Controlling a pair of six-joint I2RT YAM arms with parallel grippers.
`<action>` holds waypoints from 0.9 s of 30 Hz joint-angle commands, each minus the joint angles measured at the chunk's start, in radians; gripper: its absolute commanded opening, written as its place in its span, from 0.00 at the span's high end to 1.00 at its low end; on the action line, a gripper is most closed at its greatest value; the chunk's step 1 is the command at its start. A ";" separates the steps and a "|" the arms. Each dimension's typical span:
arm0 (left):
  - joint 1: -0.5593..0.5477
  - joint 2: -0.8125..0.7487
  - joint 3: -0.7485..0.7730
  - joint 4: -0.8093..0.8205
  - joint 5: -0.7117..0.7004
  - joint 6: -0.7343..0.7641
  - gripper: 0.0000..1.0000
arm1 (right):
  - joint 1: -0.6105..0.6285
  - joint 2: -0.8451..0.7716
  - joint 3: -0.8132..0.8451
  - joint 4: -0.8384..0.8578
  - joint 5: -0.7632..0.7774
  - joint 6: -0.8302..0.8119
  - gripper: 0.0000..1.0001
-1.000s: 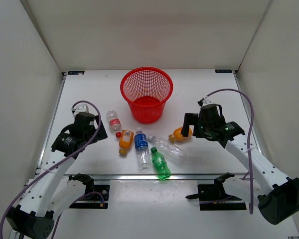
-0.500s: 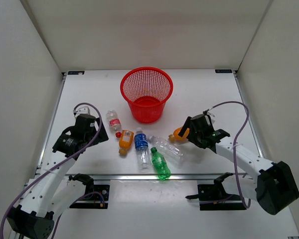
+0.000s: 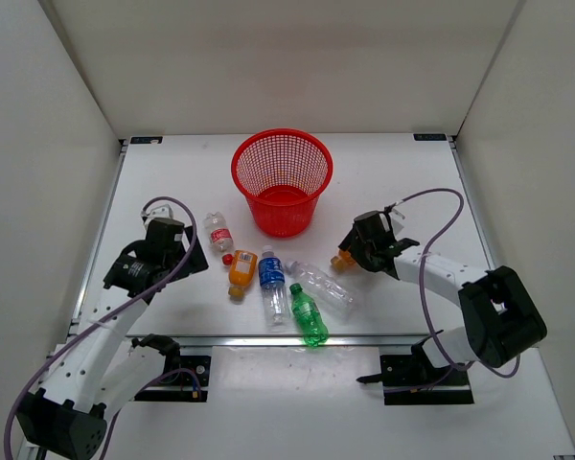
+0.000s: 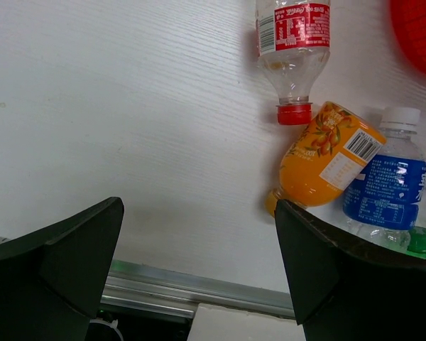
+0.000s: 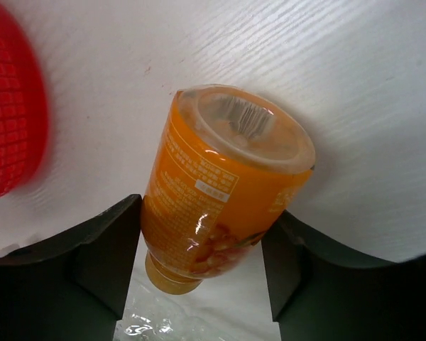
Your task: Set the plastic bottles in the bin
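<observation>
Near the back of the table stands the red mesh bin (image 3: 241,171). My right gripper (image 3: 355,249) is low at the table, right of the bin, with both jaws pressed on the sides of an orange bottle (image 3: 342,259) (image 5: 220,185). The bottle's base faces the right wrist camera. My left gripper (image 3: 190,253) (image 4: 199,241) hangs open over bare table, left of a row of bottles: a red-capped clear one (image 3: 218,233) (image 4: 292,42), an orange one (image 3: 241,271) (image 4: 326,160), a blue-labelled one (image 3: 272,278) (image 4: 387,192), a plain clear one (image 3: 324,285) and a green one (image 3: 309,316).
White walls close the table on three sides. A metal rail (image 4: 184,291) runs along the near edge, just behind my left fingers. The bin's red wall (image 5: 11,121) lies left of the held bottle in the right wrist view.
My right arm came down and its jaws closed onto the orange bottle beside the bin. The left arm barely moved and stayed open.
</observation>
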 commanded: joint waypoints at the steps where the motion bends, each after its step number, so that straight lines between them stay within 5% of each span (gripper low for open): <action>1: 0.019 -0.012 0.012 0.001 -0.021 -0.002 0.01 | -0.026 0.033 0.110 0.024 0.074 -0.047 0.57; 8: 0.050 0.014 0.024 0.018 -0.020 0.004 0.01 | -0.141 0.007 0.420 0.053 0.018 -0.373 0.71; 15: 0.052 0.042 0.046 0.092 0.003 -0.019 0.01 | -0.106 0.174 0.925 -0.028 -0.373 -0.741 0.75; 21: 0.058 0.062 0.055 0.095 -0.009 -0.031 0.01 | 0.061 0.309 1.033 -0.031 -0.323 -0.857 0.72; 27: 0.039 0.079 0.023 0.155 0.043 -0.094 0.02 | 0.112 0.346 0.993 -0.005 -0.320 -0.839 0.55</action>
